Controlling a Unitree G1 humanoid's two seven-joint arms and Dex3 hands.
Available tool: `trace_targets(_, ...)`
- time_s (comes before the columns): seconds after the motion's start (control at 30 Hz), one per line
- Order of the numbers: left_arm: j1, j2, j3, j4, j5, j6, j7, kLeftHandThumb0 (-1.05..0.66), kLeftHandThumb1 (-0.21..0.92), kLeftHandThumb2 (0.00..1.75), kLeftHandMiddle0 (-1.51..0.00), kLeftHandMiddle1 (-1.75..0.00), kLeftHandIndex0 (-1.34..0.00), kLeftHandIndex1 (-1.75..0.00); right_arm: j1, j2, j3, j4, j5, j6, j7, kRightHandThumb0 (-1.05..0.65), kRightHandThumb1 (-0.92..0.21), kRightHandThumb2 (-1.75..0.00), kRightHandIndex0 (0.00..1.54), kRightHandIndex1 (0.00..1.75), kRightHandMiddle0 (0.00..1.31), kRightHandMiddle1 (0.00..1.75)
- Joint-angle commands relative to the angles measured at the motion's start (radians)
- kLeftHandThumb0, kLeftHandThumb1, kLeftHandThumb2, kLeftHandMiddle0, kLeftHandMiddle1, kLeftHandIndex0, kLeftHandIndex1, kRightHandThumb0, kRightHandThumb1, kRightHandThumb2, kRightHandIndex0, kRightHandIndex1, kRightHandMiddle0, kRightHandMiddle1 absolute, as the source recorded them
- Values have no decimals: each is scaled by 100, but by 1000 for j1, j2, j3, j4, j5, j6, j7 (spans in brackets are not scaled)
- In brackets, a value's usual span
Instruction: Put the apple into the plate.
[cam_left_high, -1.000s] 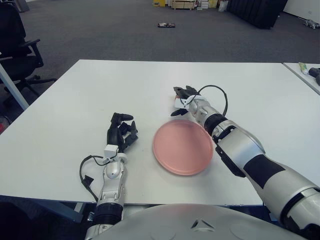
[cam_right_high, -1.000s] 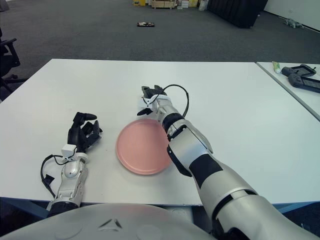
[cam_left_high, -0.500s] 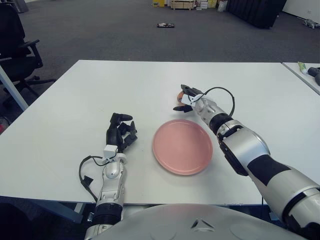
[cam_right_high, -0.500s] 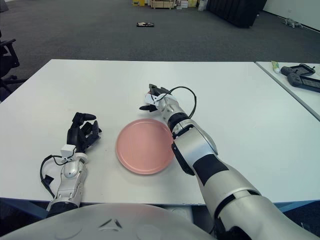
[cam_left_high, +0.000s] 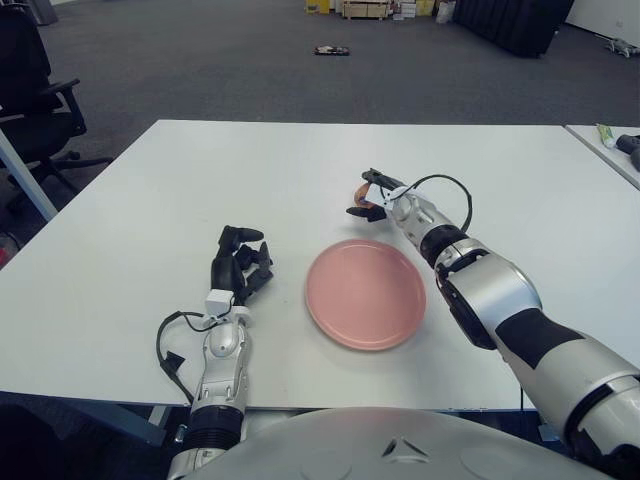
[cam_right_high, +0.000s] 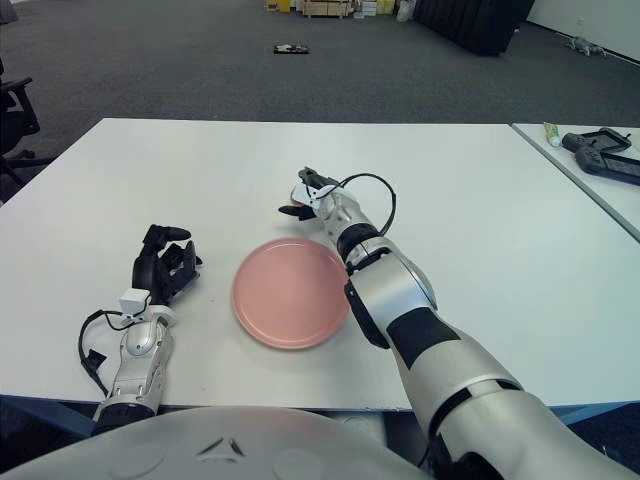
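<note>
Your right hand (cam_left_high: 372, 195) moved off the plate's (cam_left_high: 365, 295) far rim toward the table's (cam_left_high: 120, 250) far edge and now has its fingers around the apple (cam_left_high: 366, 194), though I couldn't tell whether the grasp was firm, and the apple was not in the plate yet. The apple sat just beyond that rim; mostly hidden, it looked roundish, so I couldn't tell any long axis or heading. Your left hand (cam_left_high: 240, 266) showed left of the plate near the front edge, fingers curled on nothing.

right robot hand (cam_left_high: 375, 196) outstretched, left robot hand (cam_left_high: 240, 264) curled

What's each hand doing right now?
Left hand: curled, holding nothing, left of the plate.
Right hand: fingers around the apple; firm grasp cannot be told.
</note>
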Motion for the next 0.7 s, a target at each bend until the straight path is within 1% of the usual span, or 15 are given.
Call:
trace_targets(0.0, 13, 8, 7, 26, 2, 12, 5, -39, 65, 90, -69, -175, -36, -175, 41, 9, -12, 23, 14, 18, 12, -50, -72, -76, 6, 103, 15, 145)
trace_targets(0.03, 13, 8, 7, 26, 3, 13, 6, -39, 65, 90, -69, -175, -36, -175, 40, 8, -13, 23, 14, 18, 8, -46, -70, -79, 9, 112, 22, 156)
trace_targets(0.1, 13, 8, 7, 26, 2, 12, 6, -39, 65, 90, -69, -175, -36, -175, 40, 8, -10, 23, 11, 20, -3, -43, -68, -83, 11, 120, 28, 165)
trace_targets(0.2, 13, 7, 6, 26, 1, 11, 5, -39, 65, 90, -68, -175, -36, -175, 38, 8, -4, 24, 5, 25, -13, -41, -63, -90, 14, 129, 35, 171)
trace_targets(0.33, 13, 7, 5, 26, 1, 12, 3, -39, 65, 90, -68, -175, -36, -175, 33, 10, 3, 24, -1, 35, -23, -41, -57, -98, 14, 136, 41, 174)
trace_targets(0.67, 15, 3, 6, 26, -3, 5, 3, -39, 66, 89, -67, -175, -35, -175, 29, 13, 10, 22, 0, 42, -47, -42, -51, -106, 12, 143, 45, 175)
